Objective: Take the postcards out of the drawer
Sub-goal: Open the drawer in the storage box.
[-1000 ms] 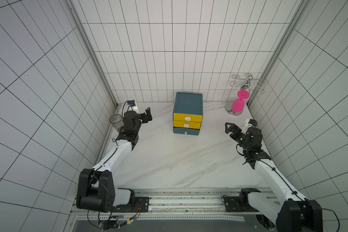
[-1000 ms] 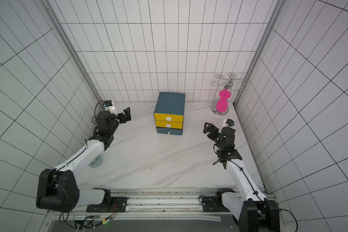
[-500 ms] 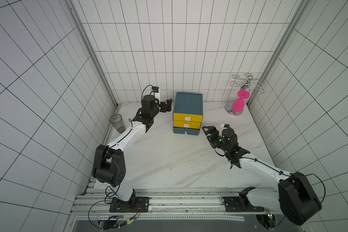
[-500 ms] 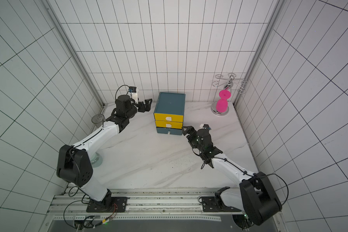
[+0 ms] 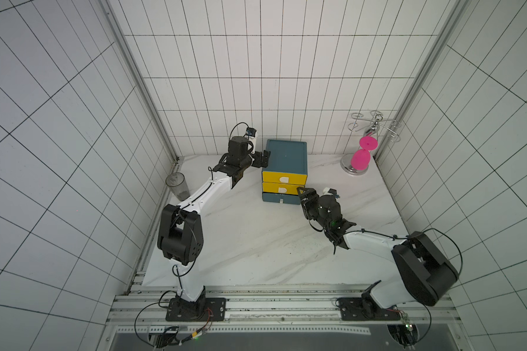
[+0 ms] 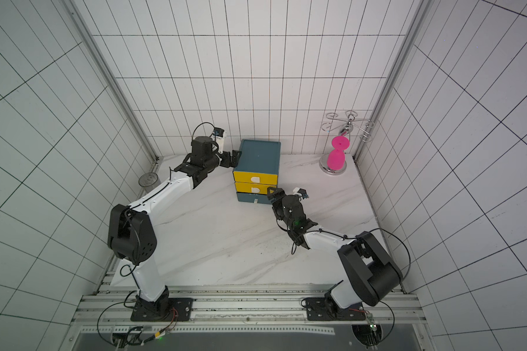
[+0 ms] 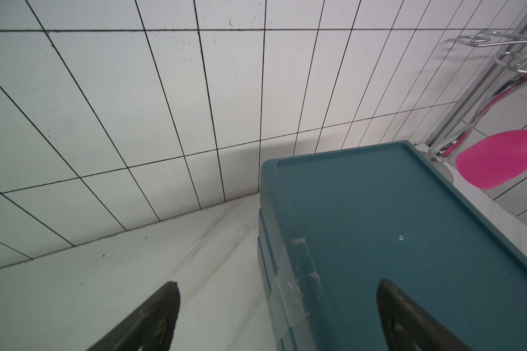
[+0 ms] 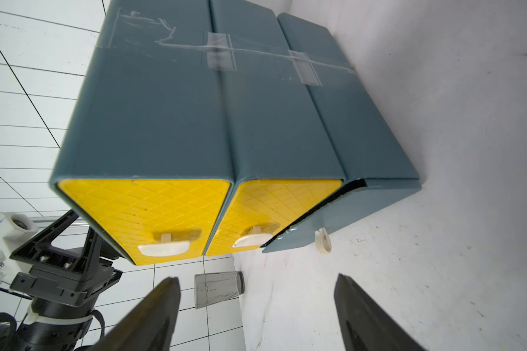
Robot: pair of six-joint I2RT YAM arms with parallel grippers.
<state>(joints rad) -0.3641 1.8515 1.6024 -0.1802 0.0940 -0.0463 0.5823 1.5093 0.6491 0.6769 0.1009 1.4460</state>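
Approach stage, by the look of it: no drawer drawn out, no card within reach. Starting at ten o'clock on the table, disregard the grey tumbler, well apart from the work. Next, at the nine-o'clock flank of the teal cabinet, find the left fingers spread wide and empty, straddling the cabinet's top edge, one above the lid and one out over the table; probably placed to steady the cabinet. Cannot see the postcards in any view; presumably shut inside one of the three drawers at twelve o'clock on the table, no telling which. Note two yellow drawers closed flush and, beneath them, the teal bottom drawer standing a crack ajar. At the cabinet's five-o'clock corner, find the right fingers parted and holding nothing, aimed at the drawer fronts, just right of the yellow drawers' white handles. Likely calls next for lining those fingers up on one of those handles, narrowing onto it, then drawing straight toward six o'clock while bracing the cabinet from nine. Leave alone the pink goblet on its chrome rack at two o'clock.
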